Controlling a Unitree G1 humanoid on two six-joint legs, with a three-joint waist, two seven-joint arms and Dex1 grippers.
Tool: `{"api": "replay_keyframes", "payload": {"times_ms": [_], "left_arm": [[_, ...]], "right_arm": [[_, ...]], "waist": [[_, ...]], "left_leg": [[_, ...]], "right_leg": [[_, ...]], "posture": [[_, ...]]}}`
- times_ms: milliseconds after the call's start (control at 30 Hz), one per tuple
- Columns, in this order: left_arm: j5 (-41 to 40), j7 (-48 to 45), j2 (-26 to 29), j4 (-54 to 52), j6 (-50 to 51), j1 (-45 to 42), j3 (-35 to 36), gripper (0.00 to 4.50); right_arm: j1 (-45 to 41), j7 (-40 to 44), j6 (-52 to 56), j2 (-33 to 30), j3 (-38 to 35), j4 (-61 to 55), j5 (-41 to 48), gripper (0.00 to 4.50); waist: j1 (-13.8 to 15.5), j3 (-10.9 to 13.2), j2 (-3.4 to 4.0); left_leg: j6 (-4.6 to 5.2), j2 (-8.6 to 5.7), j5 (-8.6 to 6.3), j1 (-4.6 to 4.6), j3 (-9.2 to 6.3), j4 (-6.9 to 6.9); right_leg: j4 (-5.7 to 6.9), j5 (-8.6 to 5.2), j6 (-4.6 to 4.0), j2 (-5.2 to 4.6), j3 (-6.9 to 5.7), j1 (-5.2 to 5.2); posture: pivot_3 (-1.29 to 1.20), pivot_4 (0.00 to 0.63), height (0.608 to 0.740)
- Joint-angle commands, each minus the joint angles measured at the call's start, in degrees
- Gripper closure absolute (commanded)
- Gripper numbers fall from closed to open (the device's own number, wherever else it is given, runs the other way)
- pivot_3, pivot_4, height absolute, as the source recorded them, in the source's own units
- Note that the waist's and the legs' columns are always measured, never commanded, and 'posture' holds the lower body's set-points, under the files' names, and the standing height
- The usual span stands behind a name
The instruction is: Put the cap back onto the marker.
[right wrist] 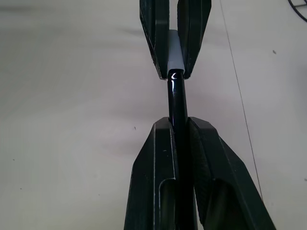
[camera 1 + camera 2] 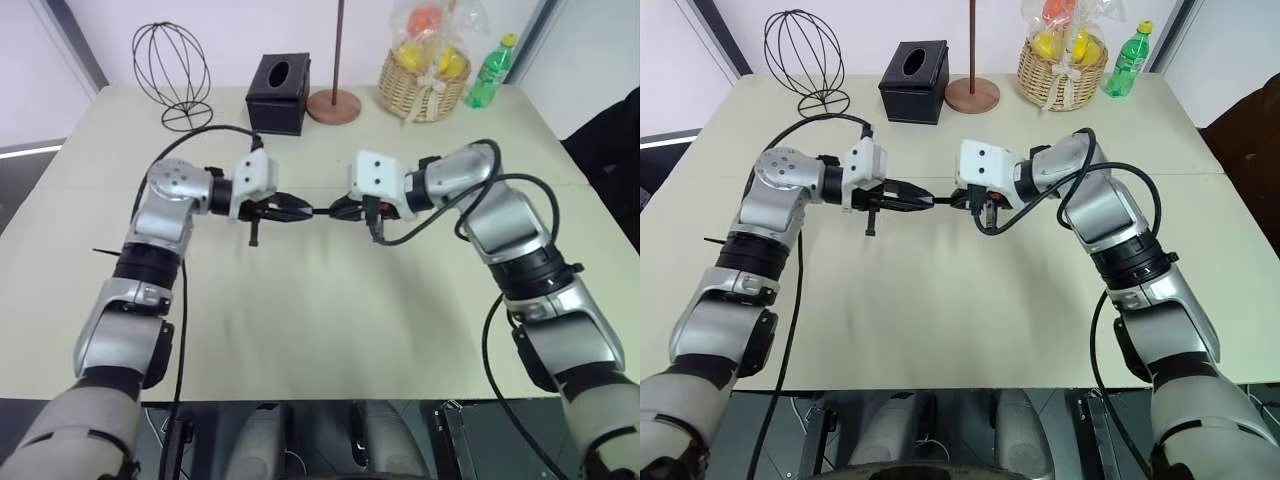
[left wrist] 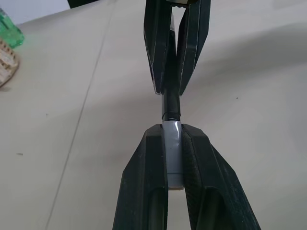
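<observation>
**Cap and marker lined up nose to nose**

Left gripper (image 3: 173, 143) is clamped on the cap (image 3: 171, 151), right gripper (image 1: 178, 129) is clamped on the marker (image 1: 177, 103), both held up over the table (image 2: 300, 330). They share one axis, and the tip looks like it's already at the cap's mouth. I'd guess a straight push along that line seats it.

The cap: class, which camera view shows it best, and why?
The left wrist view: the grey cap lies large between the left gripper's fingers, meeting the marker. The right wrist view shows it smaller, farther off; in the eye views it's too small to make out.
</observation>
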Motion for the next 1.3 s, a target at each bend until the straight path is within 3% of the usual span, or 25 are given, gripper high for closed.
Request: {"api": "replay_keyframes", "payload": {"times_ms": [33, 700, 1300], "left_arm": [[0.24, 1.22, -1.90, -0.97, -4.50, -2.78, -0.75, 4.44], [-0.98, -1.19, -7.54, -3.05, -2.30, -3.26, -2.40, 4.44], [3.95, -5.97, -7.78, -0.70, -2.09, -4.92, -5.48, 4.44]], "right_arm": [[-2.85, -0.39, -1.69, 1.92, -0.22, -0.87, 0.39, 4.50], [-4.03, -1.43, -2.60, 3.81, -0.70, 1.00, -0.30, 4.50], [-7.29, 0.52, -4.77, 5.35, 0.32, 5.55, -2.70, 4.50]], "waist": [[-0.02, 0.00, 0.00], [-0.07, 0.00, 0.00], [-0.11, 0.00, 0.00]], "left_leg": [[0.00, 0.00, 0.00, 0.00, 0.00, 0.00], [0.00, -0.04, 0.00, 0.00, 0.00, 0.00], [0.00, -0.13, 0.00, 0.00, -0.01, 0.00]], "right_leg": [[0.00, 0.00, 0.00, 0.00, 0.00, 0.00], [0.00, 0.00, 0.00, 0.01, 0.00, 0.00], [0.00, 0.00, 0.00, 0.01, 0.00, 0.00]], "posture": [[0.00, 0.150, 0.740], [0.00, 0.150, 0.740], [0.00, 0.150, 0.740]]}}
